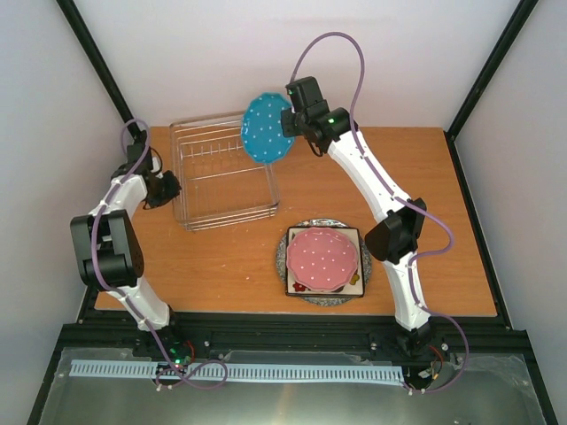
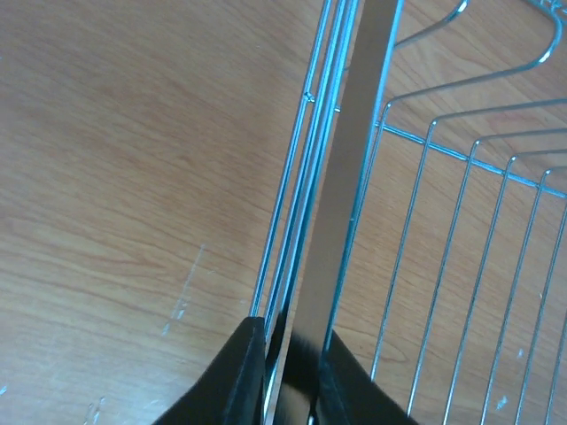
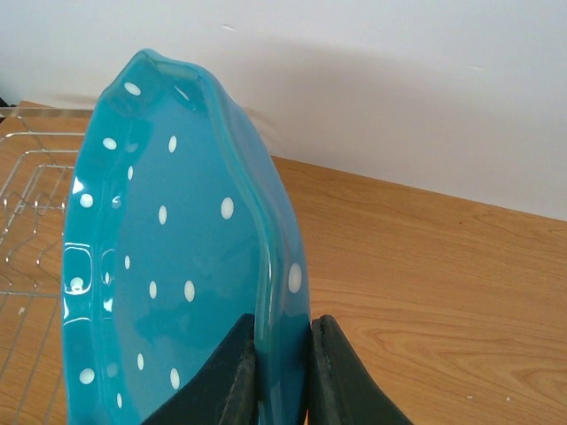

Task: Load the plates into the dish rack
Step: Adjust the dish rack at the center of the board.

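While the left gripper (image 2: pixel 292 332) is pinched together on the left wall of the wire dish rack (image 2: pixel 341 177), a finger on either side of the rim wires, the right gripper (image 3: pixel 282 332) is clamped on the edge of the blue white-dotted scalloped plate (image 3: pixel 168 266). In the overhead view that plate hangs on edge in the upper centre of the frame, over the rack's upper right corner and not yet between any tines. The step in hand looks like loading this blue plate: one arm steadies the rack and the other carries the plate over it. The next move, I judge, calls for bringing the plate left and down, kept upright and lined up with a gap in the tine rows before the jaws part. At lower centre-right, a pink dotted plate (image 1: pixel 323 258) sits on a square dark-rimmed plate (image 1: pixel 356 282) and a round grey speckled plate (image 1: pixel 282 257) on the wooden table (image 1: pixel 425 221).
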You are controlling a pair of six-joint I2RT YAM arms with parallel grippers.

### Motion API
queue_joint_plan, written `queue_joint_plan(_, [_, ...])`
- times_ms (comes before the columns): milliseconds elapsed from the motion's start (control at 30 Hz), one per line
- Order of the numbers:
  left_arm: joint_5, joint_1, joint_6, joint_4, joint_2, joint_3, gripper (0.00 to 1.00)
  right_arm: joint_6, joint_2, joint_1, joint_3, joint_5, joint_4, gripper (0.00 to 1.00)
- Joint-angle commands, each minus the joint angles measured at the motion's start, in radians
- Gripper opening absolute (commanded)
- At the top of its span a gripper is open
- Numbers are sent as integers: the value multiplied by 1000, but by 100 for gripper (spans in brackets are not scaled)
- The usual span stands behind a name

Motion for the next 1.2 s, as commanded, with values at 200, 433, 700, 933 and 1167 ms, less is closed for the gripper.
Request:
queue_joint_plan(200, [-77, 23, -134, -84, -131, -75, 1, -42, -12, 15, 42, 45, 141, 3])
queue_joint_plan(433, [17, -47, -170, -89, -168, -136, 1, -55, 5, 16, 46, 62, 154, 3])
queue_joint_plan(700, [42, -176, -192, -96, -155, -128, 3, -74, 3, 17, 60, 62, 160, 3])
queue_joint_plan(933, [61, -194, -229, -118, -192, -158, 4, -122, 2, 19, 56, 94, 182, 3])
queue_joint_plan(1167, [60, -202, -275, -131, -246, -188, 10, -185, 28, 23, 85, 171, 212, 3])
